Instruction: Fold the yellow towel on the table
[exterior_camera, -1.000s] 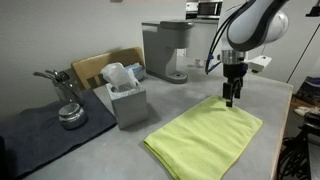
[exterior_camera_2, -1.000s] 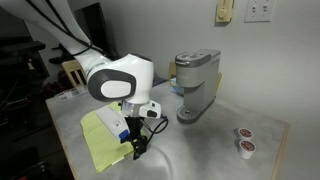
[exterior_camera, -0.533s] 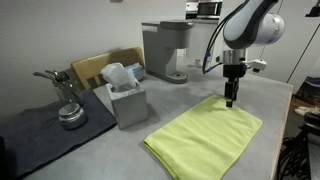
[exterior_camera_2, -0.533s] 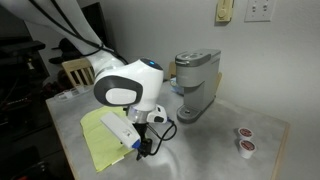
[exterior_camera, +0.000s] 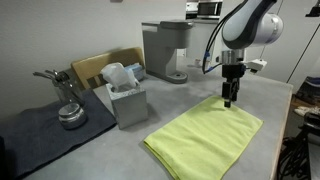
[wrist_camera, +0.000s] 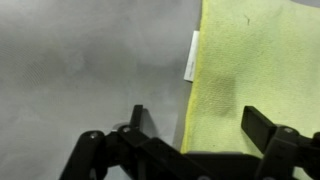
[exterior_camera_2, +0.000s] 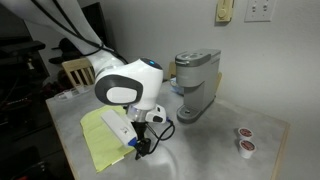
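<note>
Your yellow towel (exterior_camera: 205, 135) lies flat on the desk (exterior_camera: 125, 160), well apart from the tissue box (exterior_camera: 122, 98) at its 10 o'clock. The jaws are spread wide with nothing in them. In an exterior view they hang over the towel's far edge, about 1 o'clock from its centre.

Wrist view: the towel (wrist_camera: 255, 70) fills 12 to 4 o'clock and bare desk (wrist_camera: 90, 60) takes the rest. The hem runs down between the two fingers, with one finger (wrist_camera: 262, 125) over cloth and the other over desk. A white tag (wrist_camera: 190, 55) sits on that hem near 12 o'clock. Can't tell whether the tips touch the cloth yet.

Handling, my read: thin, soft, very light, no stiffness, not fragile. It drapes and drags, won't hold shape, and probably slides easily on the smooth desk. A flat press likely just pushes it around, so you need to pinch up a ridge. Take it at the hem or the corner near the tag, one finger on cloth and one on desk, and close to bunch the edge. Lift low and carry toward 7 o'clock so the rest stays put.
</note>
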You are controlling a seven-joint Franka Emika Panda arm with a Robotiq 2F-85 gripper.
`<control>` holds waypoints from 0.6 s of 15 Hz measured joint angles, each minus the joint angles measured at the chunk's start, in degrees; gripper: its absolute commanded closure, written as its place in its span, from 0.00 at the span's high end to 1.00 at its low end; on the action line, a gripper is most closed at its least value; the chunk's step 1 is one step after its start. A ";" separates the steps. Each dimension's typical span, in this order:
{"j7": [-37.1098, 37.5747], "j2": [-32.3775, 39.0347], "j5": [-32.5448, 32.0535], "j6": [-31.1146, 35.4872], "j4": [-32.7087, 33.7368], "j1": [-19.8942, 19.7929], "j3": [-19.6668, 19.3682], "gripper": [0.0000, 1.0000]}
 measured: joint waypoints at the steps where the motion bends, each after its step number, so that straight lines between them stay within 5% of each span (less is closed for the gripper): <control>1: 1.48 0.00 -0.19 0.00 0.00 0.53 -0.09 1.00; 9: 8.66 0.01 -2.93 0.01 0.51 4.72 -0.38 1.00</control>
